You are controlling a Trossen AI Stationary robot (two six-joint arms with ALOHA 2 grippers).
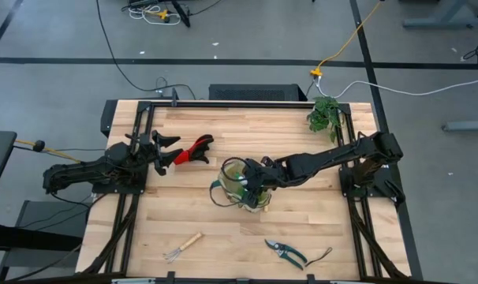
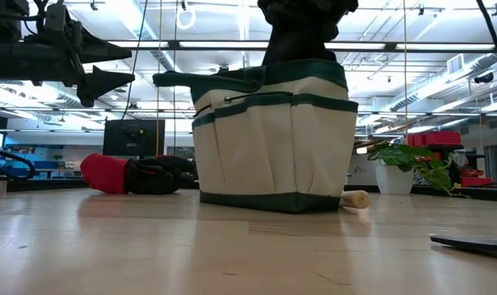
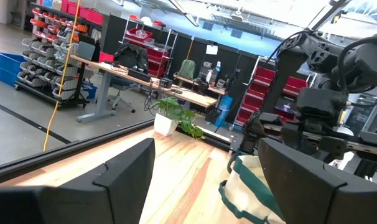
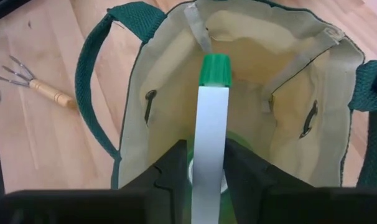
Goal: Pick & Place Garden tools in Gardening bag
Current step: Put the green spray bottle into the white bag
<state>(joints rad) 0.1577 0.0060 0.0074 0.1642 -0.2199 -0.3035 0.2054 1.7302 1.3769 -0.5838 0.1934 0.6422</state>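
The right gripper [image 4: 207, 163] is clamping the green bottle [image 4: 211, 118] over the gardening bag [image 4: 238, 37] — release next — while the left gripper [image 1: 166, 150] is hanging open.

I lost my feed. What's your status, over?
Right hand over gardening bag, shut on green bottle. Left hand open above red-and-black tool. Nothing blocking.
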